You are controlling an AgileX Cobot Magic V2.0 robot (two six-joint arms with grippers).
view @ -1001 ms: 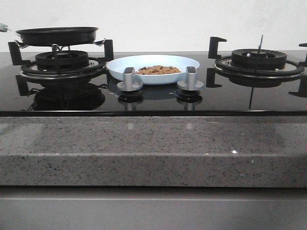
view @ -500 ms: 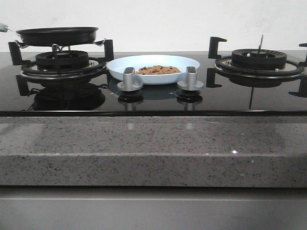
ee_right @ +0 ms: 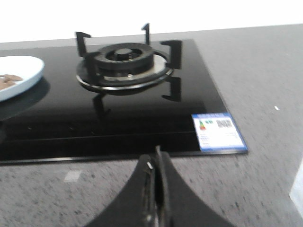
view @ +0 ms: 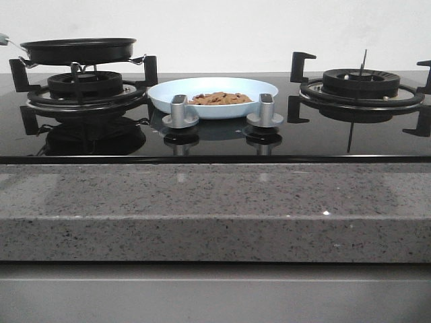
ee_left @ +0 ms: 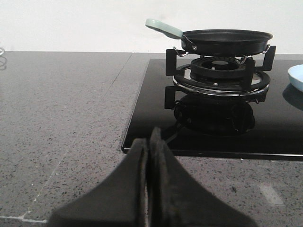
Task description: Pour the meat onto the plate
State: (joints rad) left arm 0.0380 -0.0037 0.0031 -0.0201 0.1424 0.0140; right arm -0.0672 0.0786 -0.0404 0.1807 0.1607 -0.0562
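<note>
Pale blue plate (view: 213, 96): set on the black glass hob (view: 215, 138) at centre, between the two burners and just behind the two silver control knobs (view: 180, 112). Meat (view: 219, 99): a low heap of small orange-brown pieces, lying inside the plate toward its 6 o'clock edge as seen from the front; in the right wrist view a few pieces (ee_right: 8, 79) are seen on the plate's visible part (ee_right: 26, 75). Black frying pan (view: 78, 50): rested on the pan supports of the left burner (view: 85, 86), at 9 o'clock from the plate and apart from it; its pale green handle (ee_left: 163, 27) is seen in the left wrist view, angled up and away from the plate. Right burner (view: 361, 84): bare, at 3 o'clock from the plate. Energy label (ee_right: 218, 131): stuck at the hob's near right corner. Grey speckled stone counter (view: 215, 208): laid in front of and beside the hob. Left gripper (ee_left: 149, 156): held over the counter short of the hob's front edge, jaws pressed together on nothing. Right gripper (ee_right: 156, 177): held likewise over the counter near the label, jaws together, nothing between them.
</note>
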